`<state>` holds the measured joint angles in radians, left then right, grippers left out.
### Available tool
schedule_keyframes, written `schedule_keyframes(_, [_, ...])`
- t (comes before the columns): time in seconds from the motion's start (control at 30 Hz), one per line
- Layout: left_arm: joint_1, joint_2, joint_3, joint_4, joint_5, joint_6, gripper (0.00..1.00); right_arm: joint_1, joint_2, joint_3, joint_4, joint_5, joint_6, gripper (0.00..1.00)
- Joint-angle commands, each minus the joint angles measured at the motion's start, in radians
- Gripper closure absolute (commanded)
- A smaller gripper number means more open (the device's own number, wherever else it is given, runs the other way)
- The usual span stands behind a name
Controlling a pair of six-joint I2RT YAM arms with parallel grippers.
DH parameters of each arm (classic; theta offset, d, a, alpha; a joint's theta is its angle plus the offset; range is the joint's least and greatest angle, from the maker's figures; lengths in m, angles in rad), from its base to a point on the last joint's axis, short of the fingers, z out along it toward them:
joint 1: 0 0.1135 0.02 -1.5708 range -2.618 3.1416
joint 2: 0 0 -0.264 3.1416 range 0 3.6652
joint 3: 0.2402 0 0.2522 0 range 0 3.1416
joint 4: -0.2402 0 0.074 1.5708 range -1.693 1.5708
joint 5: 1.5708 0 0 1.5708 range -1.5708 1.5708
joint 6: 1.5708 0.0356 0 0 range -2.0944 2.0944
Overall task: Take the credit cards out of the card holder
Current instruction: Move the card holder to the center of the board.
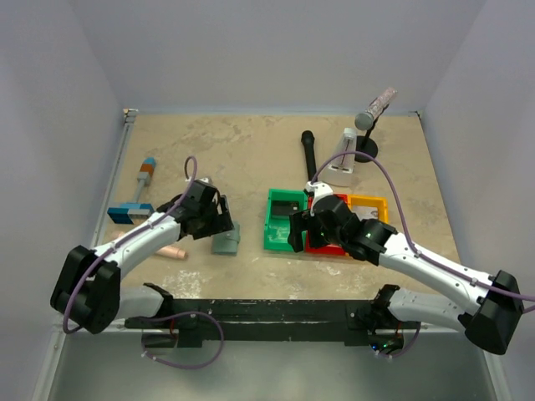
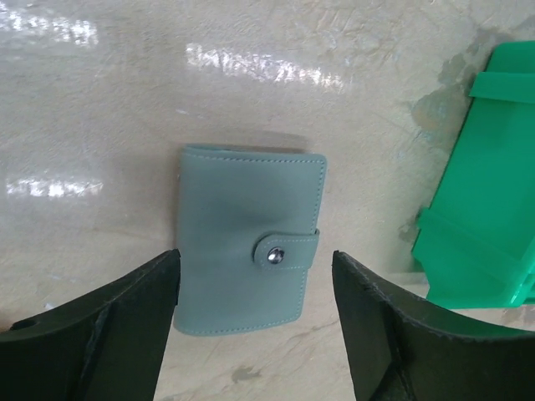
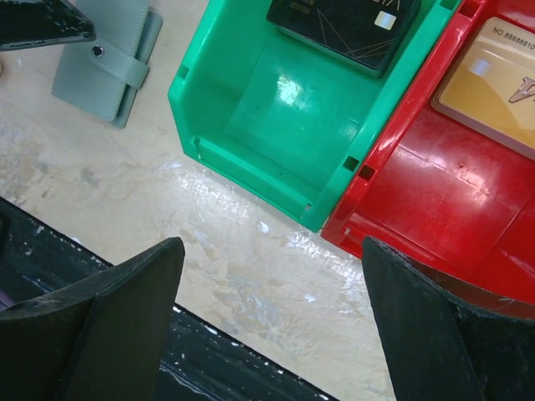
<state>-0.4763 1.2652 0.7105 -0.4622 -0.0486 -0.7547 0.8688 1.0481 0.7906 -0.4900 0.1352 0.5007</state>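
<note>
Left gripper (image 2: 255,276) and right gripper (image 3: 272,251) are held spread, nothing grasped; holder (image 2: 247,238) is seen snapped shut on a mottled beige table (image 1: 251,150), enclosed by pale walls (image 1: 251,50).

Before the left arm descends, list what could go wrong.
1. The card holder lies flat with its snap strap fastened; the open left gripper may pinch it closed or slide it instead of opening it.
2. The green bin sits close beside; a sideways drag could knock it and the dark card inside.
</note>
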Motion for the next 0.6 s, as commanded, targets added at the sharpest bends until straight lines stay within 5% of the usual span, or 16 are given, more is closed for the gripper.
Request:
schedule_keyframes(0.0, [0.005, 0.062, 0.047, 0.077, 0.081, 0.015, 0.26, 0.006, -0.008, 0.022, 0.044, -0.016, 0.045, 0.09])
schedule_keyframes(0.57, [-0.03, 0.088, -0.049, 0.108, 0.075, -0.005, 0.42, 0.016, -0.042, -0.024, 0.045, -0.02, 0.076, 0.11])
